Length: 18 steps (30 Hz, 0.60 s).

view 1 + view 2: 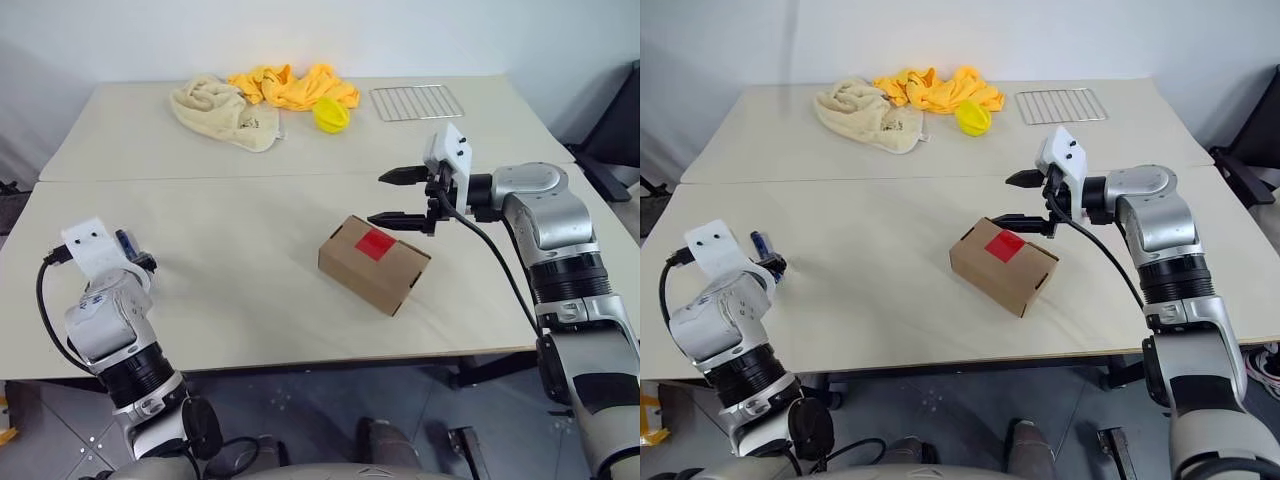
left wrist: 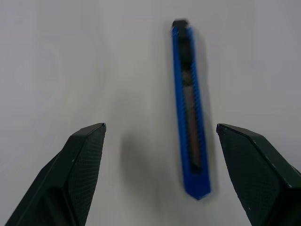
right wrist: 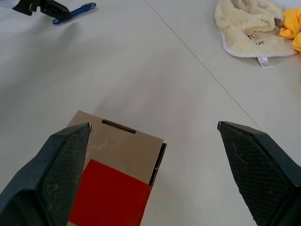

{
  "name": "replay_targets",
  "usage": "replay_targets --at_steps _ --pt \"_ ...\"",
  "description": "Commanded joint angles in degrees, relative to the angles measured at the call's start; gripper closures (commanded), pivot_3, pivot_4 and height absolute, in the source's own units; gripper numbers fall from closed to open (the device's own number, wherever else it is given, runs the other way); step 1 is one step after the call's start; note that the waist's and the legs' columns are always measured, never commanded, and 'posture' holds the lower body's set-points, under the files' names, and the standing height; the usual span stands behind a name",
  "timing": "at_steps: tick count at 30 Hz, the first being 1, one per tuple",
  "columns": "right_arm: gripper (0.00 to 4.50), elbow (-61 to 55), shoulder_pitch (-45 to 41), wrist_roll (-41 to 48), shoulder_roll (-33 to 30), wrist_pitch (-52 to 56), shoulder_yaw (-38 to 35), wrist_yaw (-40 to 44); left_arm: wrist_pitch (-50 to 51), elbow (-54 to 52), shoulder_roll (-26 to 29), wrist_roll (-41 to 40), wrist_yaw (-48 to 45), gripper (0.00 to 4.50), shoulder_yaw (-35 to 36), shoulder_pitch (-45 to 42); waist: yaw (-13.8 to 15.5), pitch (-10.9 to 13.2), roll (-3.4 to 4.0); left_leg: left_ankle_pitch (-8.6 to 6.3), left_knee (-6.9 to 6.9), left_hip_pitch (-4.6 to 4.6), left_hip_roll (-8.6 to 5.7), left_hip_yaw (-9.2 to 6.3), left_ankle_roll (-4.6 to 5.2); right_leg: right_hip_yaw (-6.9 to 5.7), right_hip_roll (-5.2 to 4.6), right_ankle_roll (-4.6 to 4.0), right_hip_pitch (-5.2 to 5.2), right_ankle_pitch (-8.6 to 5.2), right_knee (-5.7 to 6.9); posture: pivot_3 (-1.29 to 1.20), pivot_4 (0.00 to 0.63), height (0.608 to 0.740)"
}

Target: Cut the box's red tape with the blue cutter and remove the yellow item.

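The slim blue plastic cutter (image 2: 190, 110) lies flat on the beige tabletop (image 1: 230, 300) at about 9 o'clock from the brown cardboard box (image 1: 375, 264), well apart from it near the table's left side. You should expect it to be light, rigid and a bit slick, low enough that it could skate or roll if you nudge one end; take it across the ribbed mid-body, clear of the blade end, fingers square to its long axis. Your left gripper (image 2: 160, 141) hovers over it with fingers spread wide; the cutter sits between them, nearer one finger, nothing touched or held. The box is likely light and will probably slide under blade pressure, so brace it; the red square of tape (image 3: 108, 195) is on its top face. Your right gripper (image 1: 397, 197) hangs just above the box's far edge, at about 1 o'clock from the tape, jaws fully apart, empty, no contact. The yellow items visible lie at the table's far side; the one to remove is presumably inside the box.
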Motion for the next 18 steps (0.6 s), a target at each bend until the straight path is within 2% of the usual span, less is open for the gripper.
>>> replay_targets --at_steps 1,10,13,18 --pt "0.00 -2.2 -0.4 0.3 -0.8 -0.1 -1.1 0.3 -1.5 1.6 0.8 -1.4 -1.4 0.53 -0.2 0.2 0.0 0.0 0.00 0.00 0.01 0.00 0.00 0.00 0.00 0.00 0.00 0.00 0.01 0.00 0.00 0.00 0.150 0.740" --pt "0.00 -2.4 -0.8 0.3 -1.1 0.3 -1.3 0.5 0.9 2.1 1.1 -1.3 -1.2 0.53 -0.6 0.1 0.1 0.0 0.00 0.00 0.03 0.05 0.00 0.00 0.00 0.02 -0.01 0.00 0.01 0.00 0.10 0.00 0.150 0.740" --pt "0.00 -2.1 -0.9 0.2 -1.2 0.2 -1.3 0.5 2.3 1.4 0.8 -1.3 -1.1 1.36 -0.3 0.3 0.0 0.0 0.00 0.00 0.03 0.06 0.00 0.01 0.00 0.03 -0.01 0.00 0.01 0.00 0.09 0.00 0.150 0.740" --pt "0.00 -2.0 -0.8 0.0 -1.0 0.1 -1.1 0.4 3.9 0.9 0.3 -1.2 -1.1 1.36 -0.5 0.4 -0.1 0.0 0.00 0.00 0.01 0.08 0.00 0.03 0.00 0.04 -0.01 -0.01 0.01 0.00 0.09 0.00 0.150 0.740"
